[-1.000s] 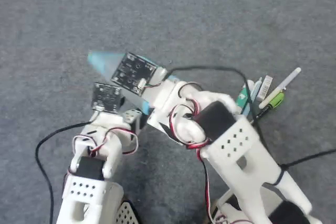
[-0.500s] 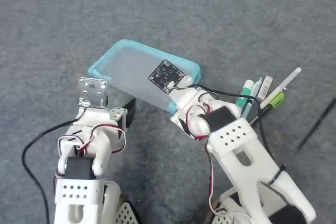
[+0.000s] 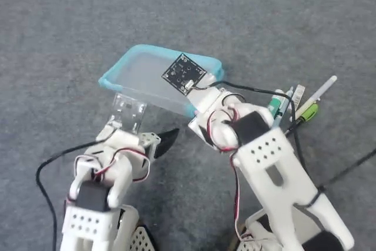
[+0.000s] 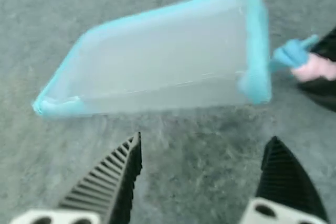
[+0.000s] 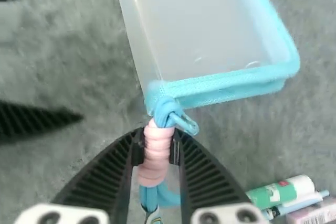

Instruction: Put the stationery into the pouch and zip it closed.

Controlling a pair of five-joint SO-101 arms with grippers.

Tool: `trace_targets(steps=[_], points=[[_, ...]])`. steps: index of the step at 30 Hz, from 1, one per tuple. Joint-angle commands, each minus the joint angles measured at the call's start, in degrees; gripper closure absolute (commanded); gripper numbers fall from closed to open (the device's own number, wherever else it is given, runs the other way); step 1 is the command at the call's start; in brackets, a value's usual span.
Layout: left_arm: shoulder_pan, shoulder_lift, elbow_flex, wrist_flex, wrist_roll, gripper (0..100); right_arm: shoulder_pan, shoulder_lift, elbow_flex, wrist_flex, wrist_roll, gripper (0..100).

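A translucent pouch (image 3: 154, 77) with a teal zip border lies on the grey carpet; it also appears as pouch (image 4: 157, 56) and pouch (image 5: 205, 24). My right gripper (image 5: 156, 139) is shut on the pink zipper pull (image 5: 154, 163) at the pouch's corner nearest the stationery. My left gripper (image 4: 205, 174) stands open just short of the pouch's near long edge, with nothing between its fingers; in the high view it is the left gripper (image 3: 155, 139). The stationery (image 3: 294, 104), several pens and markers, lies in a bunch to the right of the pouch.
Grey carpet (image 3: 70, 33) stretches around and beyond the pouch. A black cable (image 3: 258, 89) runs from the right arm past the pens. The stationery (image 5: 286, 195) lies close beside the right gripper.
Only the left gripper is clear of the pouch, which now shows whole. The left gripper has shifted slightly back, away from the pouch's near edge. The right gripper stays shut on the pull.
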Motion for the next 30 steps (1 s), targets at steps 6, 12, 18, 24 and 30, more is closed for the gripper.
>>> trace_targets(steps=[6,12,18,24,30], points=[[0.35,-12.22,-1.1,3.08,-1.93,65,-4.09,-17.1,6.86,-4.53,-4.04,99.2],[0.26,-9.93,-0.92,1.32,-2.02,65,-8.75,-20.7,6.86,-0.48,-3.87,99.2],[0.53,-9.05,-1.27,1.05,-2.02,65,-9.8,-20.7,7.12,-0.13,-2.73,99.2],[-0.7,-8.79,1.19,-3.16,-1.93,65,-9.98,-21.32,7.03,1.1,-2.46,99.2],[-1.49,-8.79,2.95,-5.8,-2.11,67,-10.07,-21.41,7.12,1.71,-2.29,99.2]])
